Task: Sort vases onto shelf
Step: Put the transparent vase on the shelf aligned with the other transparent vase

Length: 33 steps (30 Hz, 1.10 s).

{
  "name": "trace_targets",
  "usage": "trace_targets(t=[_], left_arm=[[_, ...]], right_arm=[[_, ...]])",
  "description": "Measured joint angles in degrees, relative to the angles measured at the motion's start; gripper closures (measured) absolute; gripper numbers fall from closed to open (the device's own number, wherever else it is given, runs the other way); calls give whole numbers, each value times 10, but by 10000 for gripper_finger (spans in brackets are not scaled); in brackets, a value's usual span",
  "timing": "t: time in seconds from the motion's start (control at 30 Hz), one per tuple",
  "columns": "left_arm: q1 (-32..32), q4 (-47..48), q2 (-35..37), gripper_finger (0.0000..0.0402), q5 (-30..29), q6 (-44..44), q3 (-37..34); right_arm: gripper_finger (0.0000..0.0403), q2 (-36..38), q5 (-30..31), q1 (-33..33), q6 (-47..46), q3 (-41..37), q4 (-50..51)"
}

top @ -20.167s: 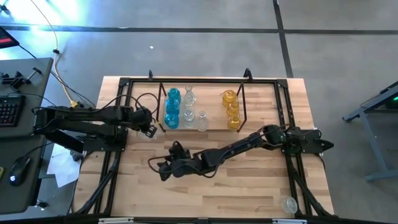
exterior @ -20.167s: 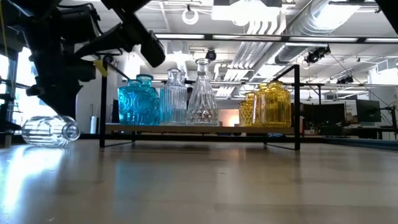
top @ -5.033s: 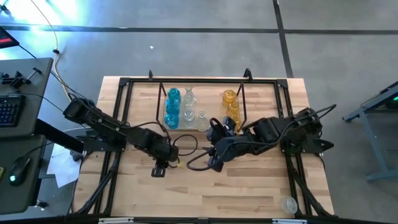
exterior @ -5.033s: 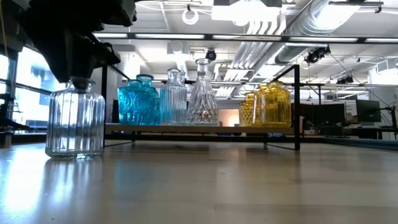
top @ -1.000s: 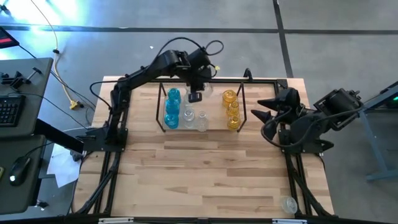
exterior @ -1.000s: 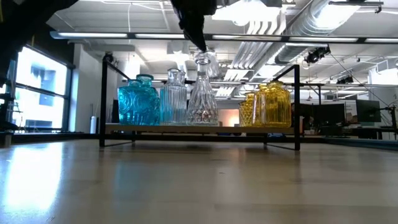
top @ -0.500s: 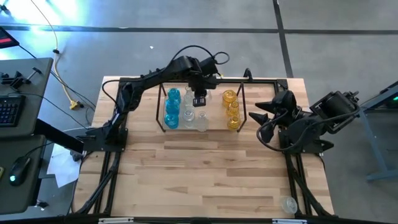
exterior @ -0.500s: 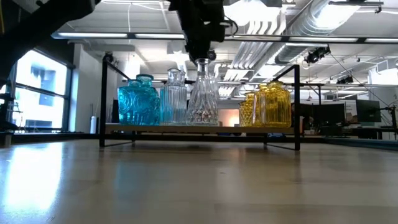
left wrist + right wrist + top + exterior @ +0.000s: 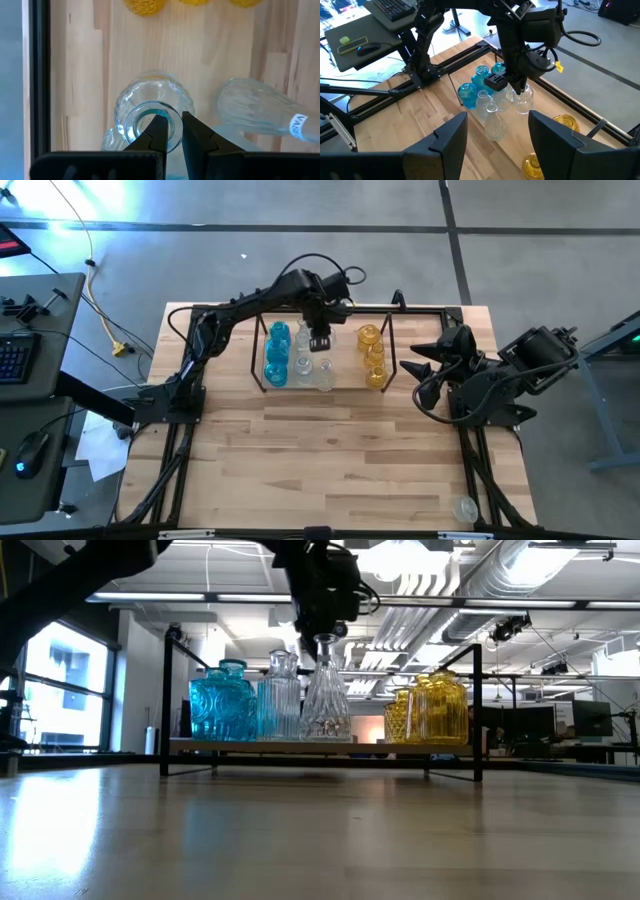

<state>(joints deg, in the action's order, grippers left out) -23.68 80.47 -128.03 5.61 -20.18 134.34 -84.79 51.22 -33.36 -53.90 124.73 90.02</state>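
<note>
**Eleven vases, ten on the shelf, one of these clamped by the left arm**

One clear vase (image 9: 463, 507) lies alone by the surface's near right corner, well apart from the rest. Past the bare middle of the surface, the shelf (image 9: 258, 365) stands against the far edge. On it, blue vases (image 9: 277, 352) fill the left end, clear ones (image 9: 324, 375) the middle and amber ones (image 9: 373, 358) the right end.

The left gripper (image 9: 320, 337) hangs over the clear group, its jaws nearly together and pinching the rim of a ribbed clear vase (image 9: 152, 112), one finger (image 9: 156, 136) inside the mouth and one outside. A slim clear bottle (image 9: 257, 110) stands just beside it.

The right gripper (image 9: 422, 358) waits off the shelf's right end, near the surface's right edge, with its jaws spread wide and holding nothing.
</note>
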Motion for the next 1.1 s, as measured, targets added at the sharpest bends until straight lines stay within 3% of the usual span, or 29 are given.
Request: trace_targets(t=[0.6,0.73,1.1], left_arm=[[-3,12,-26,381,28,16,-1],[-3,12,-26,380,64,16,-1],[-3,18,-26,368,60,30,0]], right_arm=[[210,0,0,0,0,0,0],[210,0,0,0,2,0,0],[210,0,0,0,4,0,0]])
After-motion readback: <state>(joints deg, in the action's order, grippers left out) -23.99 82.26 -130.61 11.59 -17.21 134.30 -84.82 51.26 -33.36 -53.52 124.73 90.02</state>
